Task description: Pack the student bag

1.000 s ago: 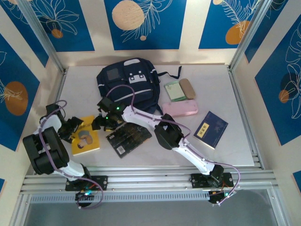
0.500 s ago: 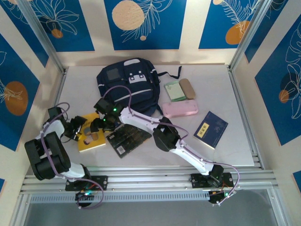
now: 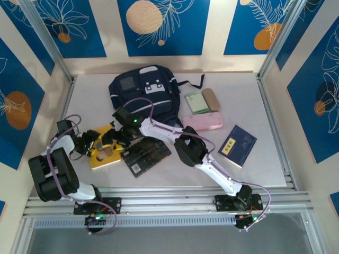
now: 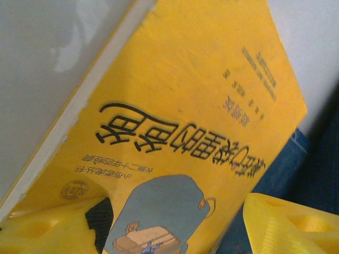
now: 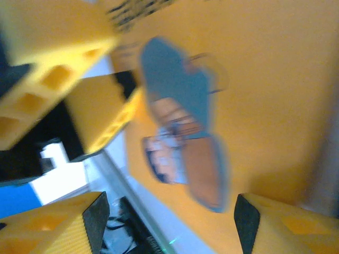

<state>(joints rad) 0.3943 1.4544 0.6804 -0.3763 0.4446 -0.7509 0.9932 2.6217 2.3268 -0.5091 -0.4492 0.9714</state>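
The student bag (image 3: 142, 96), a navy backpack with white patches, lies at the back centre of the table. In front of it a yellow book (image 3: 104, 152) lies flat, turned at an angle. My left gripper (image 3: 94, 144) is at the book's left side. In the left wrist view its jaws (image 4: 175, 233) are open, the book's cover (image 4: 175, 106) lying between and beyond the fingers. My right gripper (image 3: 113, 138) is over the book's upper right part. It stands open (image 5: 169, 222), with the blurred cover (image 5: 265, 106) behind it.
A black book (image 3: 145, 154) lies right of the yellow one, under the right arm. Right of the bag are a green notebook (image 3: 197, 102), a tan case (image 3: 211, 99), a pink pencil case (image 3: 203, 123) and a blue book (image 3: 237, 145). Rails edge the table.
The yellow book has slid toward the bag and turned a little. My left gripper has come in onto it and its jaws have narrowed. The right gripper stays at the book.
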